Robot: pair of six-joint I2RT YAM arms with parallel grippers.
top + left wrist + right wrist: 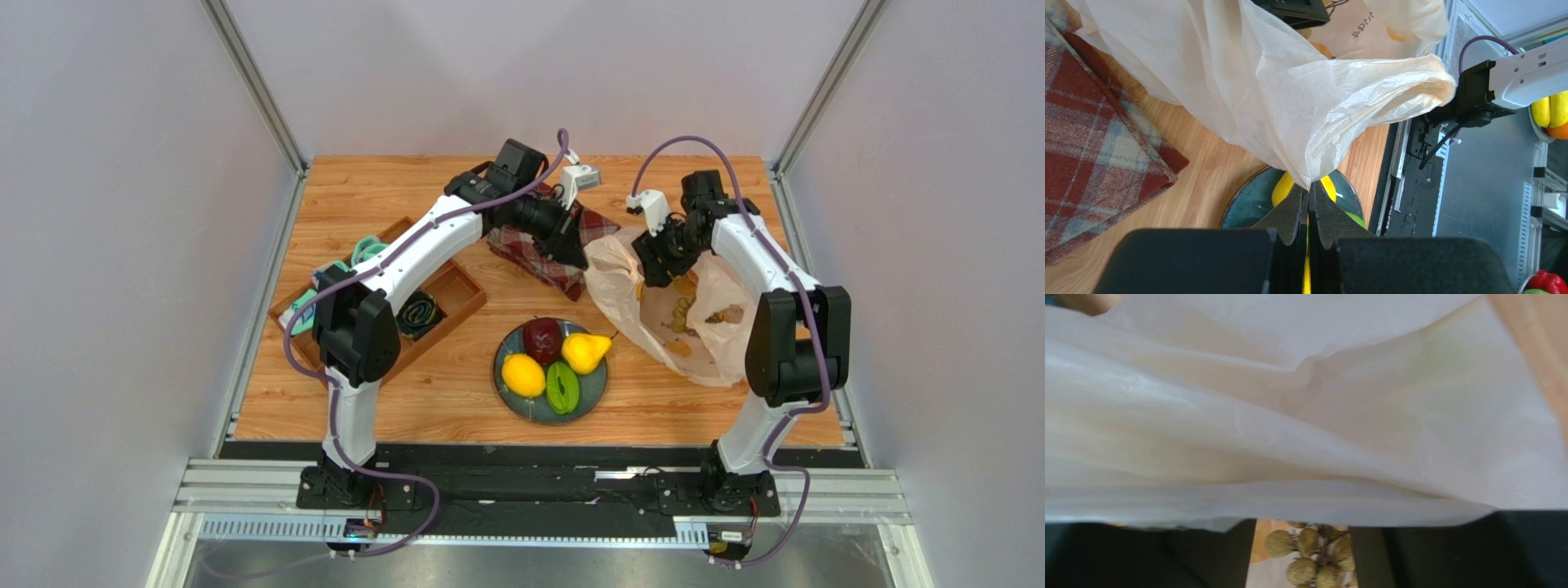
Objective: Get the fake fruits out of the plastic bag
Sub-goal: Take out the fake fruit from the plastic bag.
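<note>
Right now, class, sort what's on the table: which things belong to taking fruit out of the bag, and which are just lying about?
Belongs to the job: plastic bag; lemon, dark red fruit, yellow pear and green fruit on the plate.
Just lying about: plaid cloth; wooden tray with coiled cords.

Plate (594, 387) left of plastic bag (718, 349)

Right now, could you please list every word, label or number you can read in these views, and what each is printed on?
One short dark printed word on the plastic bag, seen upside down in the left wrist view: too small and skewed to read.
No other text can be read in any view.
</note>
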